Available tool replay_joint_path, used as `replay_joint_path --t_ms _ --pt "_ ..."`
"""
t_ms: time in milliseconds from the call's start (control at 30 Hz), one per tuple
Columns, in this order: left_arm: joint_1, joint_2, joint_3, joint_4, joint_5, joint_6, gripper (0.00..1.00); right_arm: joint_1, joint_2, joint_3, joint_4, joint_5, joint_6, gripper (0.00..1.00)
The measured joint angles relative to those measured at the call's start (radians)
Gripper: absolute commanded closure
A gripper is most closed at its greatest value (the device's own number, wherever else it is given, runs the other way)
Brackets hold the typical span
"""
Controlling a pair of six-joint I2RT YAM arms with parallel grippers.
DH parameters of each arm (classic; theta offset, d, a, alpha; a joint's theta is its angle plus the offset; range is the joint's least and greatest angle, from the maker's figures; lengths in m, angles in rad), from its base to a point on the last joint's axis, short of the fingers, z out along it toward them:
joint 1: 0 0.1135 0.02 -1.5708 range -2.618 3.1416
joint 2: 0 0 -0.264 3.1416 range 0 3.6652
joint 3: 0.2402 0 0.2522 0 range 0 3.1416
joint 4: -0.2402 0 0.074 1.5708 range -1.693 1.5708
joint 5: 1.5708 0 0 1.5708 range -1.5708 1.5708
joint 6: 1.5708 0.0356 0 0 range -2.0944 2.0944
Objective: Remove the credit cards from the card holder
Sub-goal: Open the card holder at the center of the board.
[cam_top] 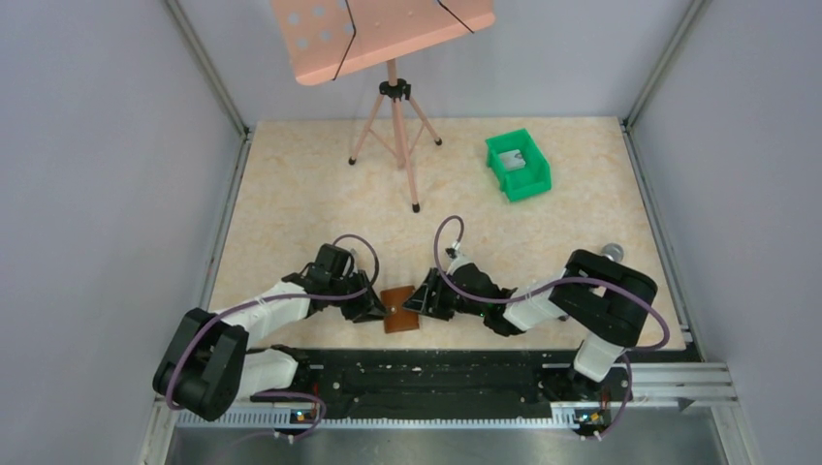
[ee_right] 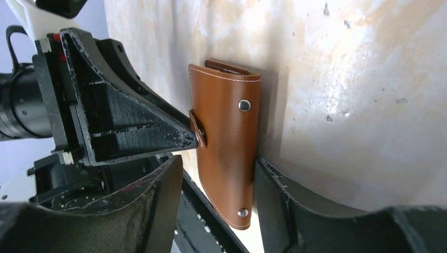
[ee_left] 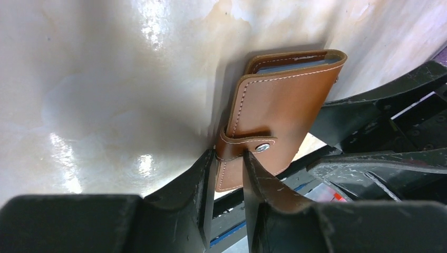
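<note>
One pull risks dragging the shut card holder [cam_top: 400, 312] whole, since the left gripper [ee_left: 227, 158] clamps only its snap tab [ee_left: 248, 143] while the right gripper [ee_right: 217, 163] straddles it, spread wide.

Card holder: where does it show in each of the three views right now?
Top external: card holder low centre.
Left wrist: just right of centre.
Right wrist: dead centre.
Shared landmark: its snap tab, gripped by the left gripper, seen in both wrist views.
</note>
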Motion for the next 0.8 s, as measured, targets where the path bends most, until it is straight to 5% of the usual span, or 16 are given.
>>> replay_joint_path --t_ms 133,333,667,800 --pt "-0.002 0.002 -0.014 0.031 0.018 -0.017 0.71 0.000 0.019 -0.021 0.064 -0.024 0.013 0.63" --pt "-0.009 0.002 -0.014 0.033 0.019 -0.022 0.70 0.000 0.023 -0.028 0.106 -0.038 0.018 1.00" --pt "-0.022 -0.116 0.038 -0.100 -0.048 0.005 0.41 0.001 -0.101 -0.031 -0.054 -0.023 -0.021 1.00" --pt "-0.038 -0.189 0.072 -0.101 -0.048 0.010 0.38 0.001 -0.141 0.000 -0.154 -0.005 -0.049 1.00"
